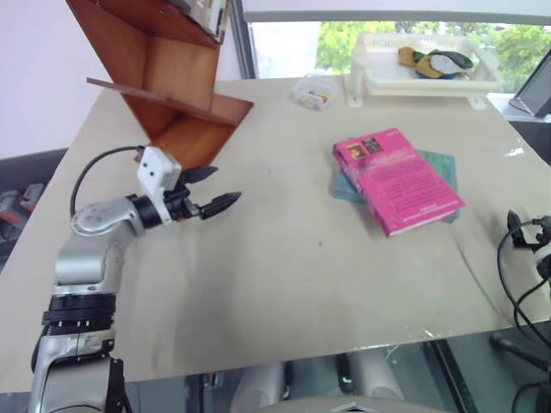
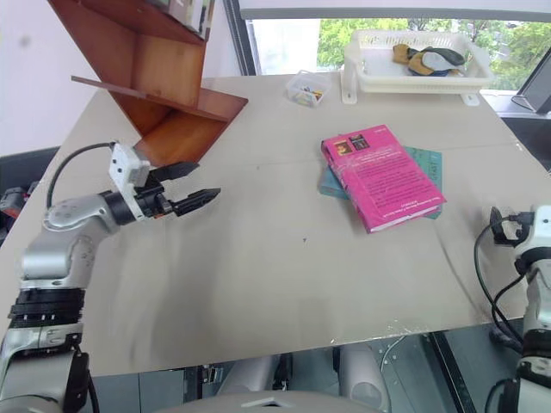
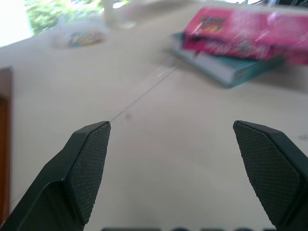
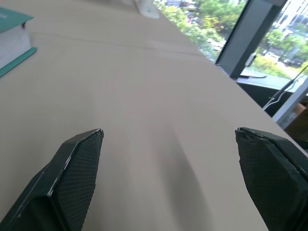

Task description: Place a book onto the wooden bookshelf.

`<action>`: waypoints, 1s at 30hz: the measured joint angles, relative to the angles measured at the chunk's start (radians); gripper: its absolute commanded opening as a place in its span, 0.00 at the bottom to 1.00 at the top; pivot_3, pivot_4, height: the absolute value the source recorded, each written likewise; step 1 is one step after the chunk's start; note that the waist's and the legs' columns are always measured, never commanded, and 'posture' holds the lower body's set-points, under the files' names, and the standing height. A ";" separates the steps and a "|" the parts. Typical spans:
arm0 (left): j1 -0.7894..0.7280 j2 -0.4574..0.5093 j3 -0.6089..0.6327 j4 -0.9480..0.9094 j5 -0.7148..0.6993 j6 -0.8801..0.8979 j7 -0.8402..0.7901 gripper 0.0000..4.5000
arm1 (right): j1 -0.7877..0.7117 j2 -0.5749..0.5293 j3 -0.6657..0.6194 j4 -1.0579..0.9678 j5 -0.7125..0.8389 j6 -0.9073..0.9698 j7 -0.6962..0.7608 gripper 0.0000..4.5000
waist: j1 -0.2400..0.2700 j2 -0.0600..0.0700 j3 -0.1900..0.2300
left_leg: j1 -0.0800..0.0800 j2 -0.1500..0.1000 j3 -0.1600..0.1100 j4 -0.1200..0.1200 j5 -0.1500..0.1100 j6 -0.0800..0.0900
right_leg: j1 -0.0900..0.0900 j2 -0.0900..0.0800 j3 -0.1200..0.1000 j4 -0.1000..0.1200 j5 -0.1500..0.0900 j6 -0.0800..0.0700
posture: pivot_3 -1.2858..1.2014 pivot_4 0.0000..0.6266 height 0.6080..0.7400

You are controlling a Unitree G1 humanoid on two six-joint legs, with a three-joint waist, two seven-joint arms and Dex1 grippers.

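The pink book [image 1: 398, 181] lies flat on the table's right half, stacked on a teal-green book [image 1: 444, 165] whose edges stick out beneath it. The wooden bookshelf [image 1: 164, 77] stands at the back left, its slanted boards open toward the table. My left gripper [image 1: 227, 183] hovers open just in front of the shelf's lowest board, pointing right toward the books, with nothing between its fingers. In the left wrist view the pink book [image 3: 245, 29] lies well ahead of the open left gripper [image 3: 171, 124]. My right gripper [image 4: 169, 130] is open over bare table near the right edge, with the teal book [image 4: 12, 36] off to one side.
A white plastic tray [image 1: 426, 64] holding a few items stands at the back right, by the window. A small clear container [image 1: 314, 92] sits near the back centre. The beige table [image 1: 284, 284] stretches between my arms. Books [image 1: 207, 13] stand on the shelf's upper board.
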 measured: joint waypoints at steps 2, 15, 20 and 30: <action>0.001 0.039 0.024 -0.044 -0.049 0.032 -0.051 0.98 | -0.044 0.014 0.031 0.045 -0.029 -0.007 -0.030 1.00 | 0.000 0.000 0.000 | 0.000 0.000 0.001 0.000 0.000 0.000 | 0.000 0.000 -0.001 0.000 0.000 0.000 | 0.52 0.24 1.00; 0.133 0.168 0.113 -0.209 -0.136 0.111 -0.136 0.98 | -0.243 0.047 0.147 0.271 -0.087 -0.090 0.004 1.00 | -0.013 0.000 0.001 | 0.000 0.001 0.001 0.000 0.000 0.000 | 0.000 0.005 0.000 -0.001 0.000 0.000 | 0.52 0.24 1.00; 0.174 0.173 0.146 -0.252 -0.153 0.123 -0.124 0.98 | -0.237 0.053 0.169 0.243 -0.064 -0.089 0.120 1.00 | -0.021 0.000 0.001 | 0.000 0.001 0.001 0.000 0.000 0.001 | 0.000 0.004 0.000 -0.001 0.000 0.001 | 0.52 0.24 1.00; 0.179 0.173 0.144 -0.254 -0.153 0.128 -0.110 0.98 | -0.182 0.100 0.236 0.098 -0.072 -0.100 0.201 1.00 | -0.023 0.001 0.001 | 0.000 0.002 0.002 0.000 0.000 0.000 | -0.001 0.003 0.000 0.000 0.001 0.001 | 0.52 0.24 1.00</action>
